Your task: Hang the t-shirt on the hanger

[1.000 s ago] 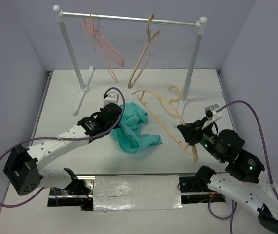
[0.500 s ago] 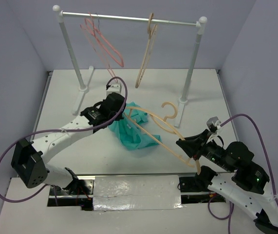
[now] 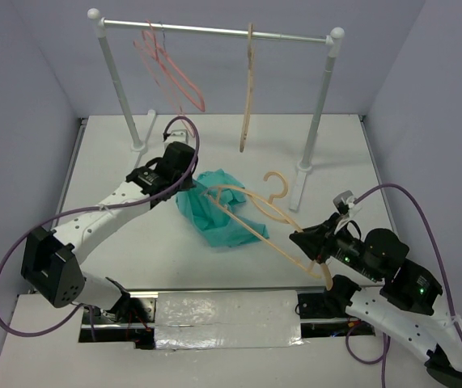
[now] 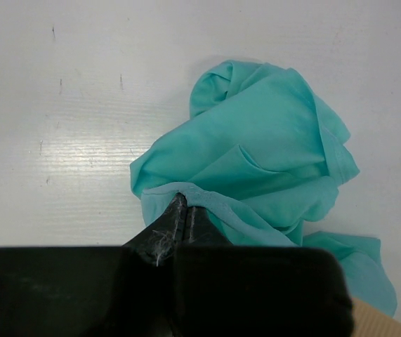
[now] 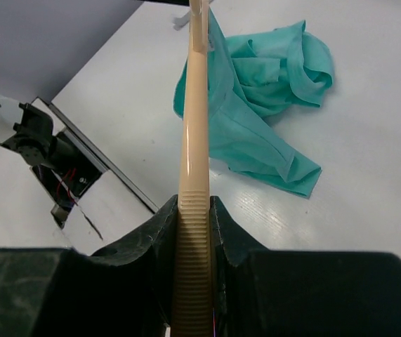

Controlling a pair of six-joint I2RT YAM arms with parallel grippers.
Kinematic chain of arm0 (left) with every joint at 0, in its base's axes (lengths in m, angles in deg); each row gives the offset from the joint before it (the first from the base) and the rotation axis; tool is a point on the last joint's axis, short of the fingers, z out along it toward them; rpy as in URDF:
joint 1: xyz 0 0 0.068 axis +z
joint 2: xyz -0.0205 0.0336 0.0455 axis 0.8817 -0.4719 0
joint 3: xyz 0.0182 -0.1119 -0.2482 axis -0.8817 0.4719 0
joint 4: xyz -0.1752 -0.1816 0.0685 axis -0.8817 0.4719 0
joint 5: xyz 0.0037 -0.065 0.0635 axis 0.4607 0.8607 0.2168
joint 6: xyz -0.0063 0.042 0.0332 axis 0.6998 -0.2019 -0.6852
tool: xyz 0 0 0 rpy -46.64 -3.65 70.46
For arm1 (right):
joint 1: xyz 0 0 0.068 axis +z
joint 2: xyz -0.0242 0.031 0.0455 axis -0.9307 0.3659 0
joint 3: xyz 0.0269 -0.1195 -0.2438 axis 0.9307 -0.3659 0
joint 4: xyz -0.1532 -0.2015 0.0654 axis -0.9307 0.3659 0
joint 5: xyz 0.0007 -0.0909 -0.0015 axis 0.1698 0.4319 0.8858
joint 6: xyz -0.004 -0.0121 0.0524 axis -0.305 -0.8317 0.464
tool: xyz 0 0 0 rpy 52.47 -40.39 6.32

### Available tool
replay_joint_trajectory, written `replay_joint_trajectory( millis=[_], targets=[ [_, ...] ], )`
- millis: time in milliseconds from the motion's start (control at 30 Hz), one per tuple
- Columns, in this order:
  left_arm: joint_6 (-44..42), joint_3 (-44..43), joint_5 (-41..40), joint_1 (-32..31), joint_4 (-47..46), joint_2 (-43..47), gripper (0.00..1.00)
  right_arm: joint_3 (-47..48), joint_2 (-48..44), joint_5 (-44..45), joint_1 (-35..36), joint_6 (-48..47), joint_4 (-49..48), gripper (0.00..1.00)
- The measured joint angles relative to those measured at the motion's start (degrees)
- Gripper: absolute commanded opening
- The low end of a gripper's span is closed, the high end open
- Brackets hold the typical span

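The left gripper is pinching a folded edge of the t-shirt between fingers pressed tight together, and over the last second it has been drawing that edge up and toward the far left of the table, so the teal cloth is now bunching in a heap below it, about midway across the table. Across from it, the right gripper is clamping its jaws on the ribbed end of one arm of the hanger, near the table's near right corner. That arm has been swinging the hanger round: a second ago it was lying beside the shirt to the right, and now its free end is reaching over the cloth and sitting just beside the left gripper. To my eye this is the threading step getting under way, the left arm holding an opening up while the right feeds the hanger's shoulder toward it. I cannot tell whether the tip is already inside the cloth or only lying on top of it. The hanger's long axis is running on a slant from the near right toward the far left, with its hook pointing at the far edge, toward the right post of the rack. On the rail, the tan hanger is now hanging edge-on.
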Motion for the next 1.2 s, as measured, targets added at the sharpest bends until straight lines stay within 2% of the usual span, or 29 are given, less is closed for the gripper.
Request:
replay_joint_trajectory(
  millis=[333,700,867,1200],
  targets=[
    [0.07,-0.33,2.86,0.87,-0.13,1.36,0.0,0.0,1.97,0.33,0.2,0.2,1.07,0.0],
    [0.17,-0.33,6.86,0.87,-0.46,4.02,0.0,0.09,10.56,-0.81,1.2,0.83,-2.75,0.0],
    [0.17,-0.31,7.37,0.81,-0.11,4.85,0.0,0.07,11.04,2.84,2.67,0.79,-6.4,0.0],
    [0.15,-0.31,7.89,0.48,1.99,8.33,0.0,2.36,15.63,12.02,7.04,-0.22,-6.64,0.0]
  ],
)
